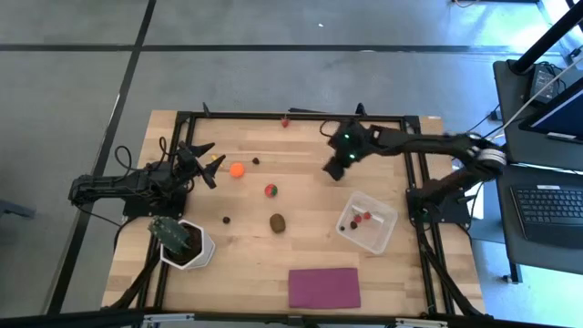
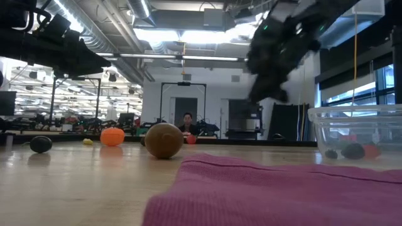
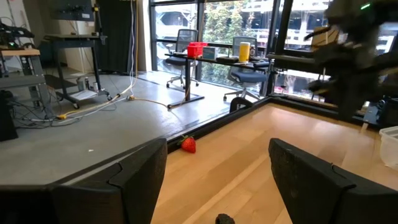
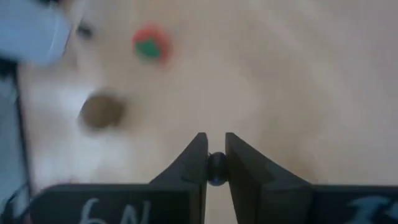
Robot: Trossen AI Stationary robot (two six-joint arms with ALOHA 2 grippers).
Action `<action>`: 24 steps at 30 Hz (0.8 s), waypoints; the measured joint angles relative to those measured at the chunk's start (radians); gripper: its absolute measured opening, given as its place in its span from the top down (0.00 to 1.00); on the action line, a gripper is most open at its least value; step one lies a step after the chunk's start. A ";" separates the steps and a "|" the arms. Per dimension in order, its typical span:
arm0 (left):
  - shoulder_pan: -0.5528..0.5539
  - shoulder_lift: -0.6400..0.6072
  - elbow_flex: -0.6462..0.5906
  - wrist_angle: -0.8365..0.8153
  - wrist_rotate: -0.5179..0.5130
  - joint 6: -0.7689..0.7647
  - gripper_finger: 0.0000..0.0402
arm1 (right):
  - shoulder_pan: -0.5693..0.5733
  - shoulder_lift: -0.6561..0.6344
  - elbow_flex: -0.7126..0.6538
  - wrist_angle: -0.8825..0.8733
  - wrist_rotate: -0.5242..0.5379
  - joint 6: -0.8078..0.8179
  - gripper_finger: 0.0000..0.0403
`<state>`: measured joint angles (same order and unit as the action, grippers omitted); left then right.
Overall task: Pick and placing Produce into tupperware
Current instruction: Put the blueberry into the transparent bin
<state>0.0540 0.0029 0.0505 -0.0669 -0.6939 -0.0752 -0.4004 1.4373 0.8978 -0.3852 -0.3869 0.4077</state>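
Note:
My right gripper (image 1: 335,169) hangs above the table's far middle, shut on a small dark berry (image 4: 216,168). The clear tupperware (image 1: 369,221) stands at the right and holds small red pieces and dark berries. On the wood lie an orange ball (image 1: 238,169), a red-and-green piece (image 1: 271,190), a brown oval (image 1: 278,221), two dark berries (image 1: 226,220) (image 1: 256,161), a yellow bit (image 1: 216,159) and a red strawberry (image 1: 284,121) at the far edge. My left gripper (image 1: 205,169) waits open at the left, pointing level. My right gripper pinches the dark berry (image 4: 216,169) between its two fingertips (image 4: 198,155), one on each side of the little ball. The fingers slant downward from the table's right. The berry is lifted clear of the wood.
A green plant in a white pot (image 1: 185,242) stands at the near left. A flat magenta rectangle (image 1: 324,287) lies near the front edge. A black frame rail (image 1: 301,116) runs along the table's far edge. Bare wood lies between the brown oval and the tupperware.

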 joint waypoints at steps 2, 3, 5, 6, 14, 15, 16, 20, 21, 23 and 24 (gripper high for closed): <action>0.000 0.000 0.000 0.000 0.000 0.000 0.32 | 0.035 -0.074 0.000 -0.158 -0.004 0.023 0.89; 0.000 0.000 0.000 0.000 0.000 0.000 0.32 | 0.056 -0.105 0.000 -0.229 -0.003 0.039 0.89; 0.000 0.000 0.000 0.000 0.000 0.000 0.32 | 0.107 -0.158 0.000 -0.346 0.025 0.085 0.89; 0.000 0.000 0.000 0.000 0.000 0.000 0.32 | 0.135 -0.180 0.000 -0.393 0.043 0.110 0.89; 0.000 0.000 0.000 0.000 0.000 0.000 0.32 | 0.349 -0.211 -0.069 -0.453 0.220 0.291 0.89; 0.000 0.000 0.000 0.000 0.000 0.000 0.32 | 0.370 -0.206 -0.087 -0.440 0.238 0.303 0.89; 0.000 0.000 0.000 0.000 0.000 0.000 0.32 | 0.388 -0.201 -0.105 -0.425 0.255 0.320 0.89; 0.000 0.000 0.000 0.000 0.000 0.000 0.32 | 0.443 -0.183 -0.187 -0.351 0.313 0.368 0.89; 0.000 0.000 0.000 0.000 0.000 0.000 0.32 | 0.451 -0.179 -0.206 -0.335 0.321 0.377 0.89; 0.000 0.000 0.000 0.000 0.000 0.000 0.32 | 0.463 -0.171 -0.239 -0.311 0.331 0.391 0.89; 0.000 0.000 0.000 0.000 0.000 0.000 0.32 | 0.467 -0.170 -0.251 -0.306 0.335 0.399 0.88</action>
<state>0.0540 0.0025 0.0506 -0.0671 -0.6941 -0.0753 0.0667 1.2677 0.6469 -0.6915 -0.0516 0.8071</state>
